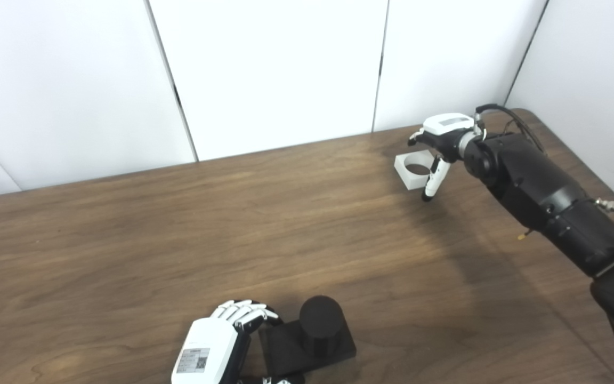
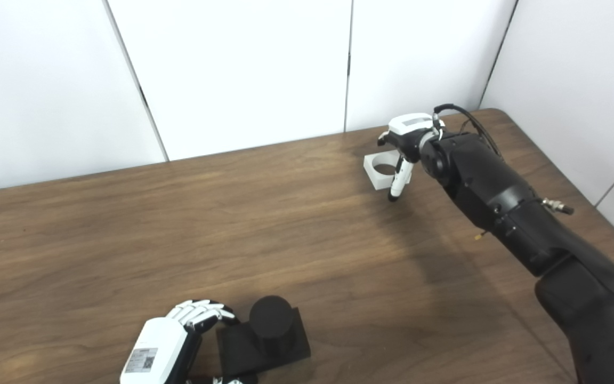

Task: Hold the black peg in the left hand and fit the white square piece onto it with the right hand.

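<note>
The black peg (image 1: 320,321), a short round post on a flat square black base, stands at the table's near edge. My left hand (image 1: 216,341) is at the base's left side, with fingers curled over its back-left corner and the thumb at its front edge, closed on it. The white square piece (image 1: 412,169), with a round hole, lies flat at the far right of the table. Over its right side hovers my right hand (image 1: 440,144), fingers spread. The thumb (image 1: 434,180) hangs down in front of the piece's right corner and the other fingers reach behind it.
A bare wooden tabletop (image 1: 179,240) stretches between the two hands. White wall panels (image 1: 275,69) stand right behind the table's far edge, and the table's right corner (image 1: 525,114) is close to the right arm.
</note>
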